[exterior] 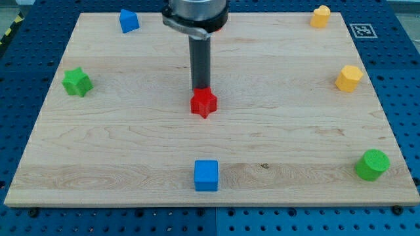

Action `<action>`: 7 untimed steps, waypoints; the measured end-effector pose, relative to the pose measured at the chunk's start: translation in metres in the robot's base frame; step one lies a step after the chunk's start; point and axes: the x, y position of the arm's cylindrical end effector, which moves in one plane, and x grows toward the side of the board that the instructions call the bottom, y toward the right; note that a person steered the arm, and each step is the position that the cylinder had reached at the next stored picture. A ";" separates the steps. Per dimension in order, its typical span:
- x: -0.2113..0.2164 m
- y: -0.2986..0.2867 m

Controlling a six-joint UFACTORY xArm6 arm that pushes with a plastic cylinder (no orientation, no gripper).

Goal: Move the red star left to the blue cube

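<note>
My tip (200, 90) sits at the top edge of the red star (203, 103), apparently touching it. There is no claw on this rod, so no claw state applies. The blue cube (206, 175) lies well below the tip on the desk (131, 151), apart from the star.

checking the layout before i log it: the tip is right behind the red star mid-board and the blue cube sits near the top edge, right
Not quite. The camera view shows my tip just above the red star mid-board, but the blue cube sits near the view's bottom edge, below the star, not the top.
</note>
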 end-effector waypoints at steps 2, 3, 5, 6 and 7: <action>0.008 0.039; 0.023 0.068; 0.029 0.036; 0.032 0.008; 0.039 -0.019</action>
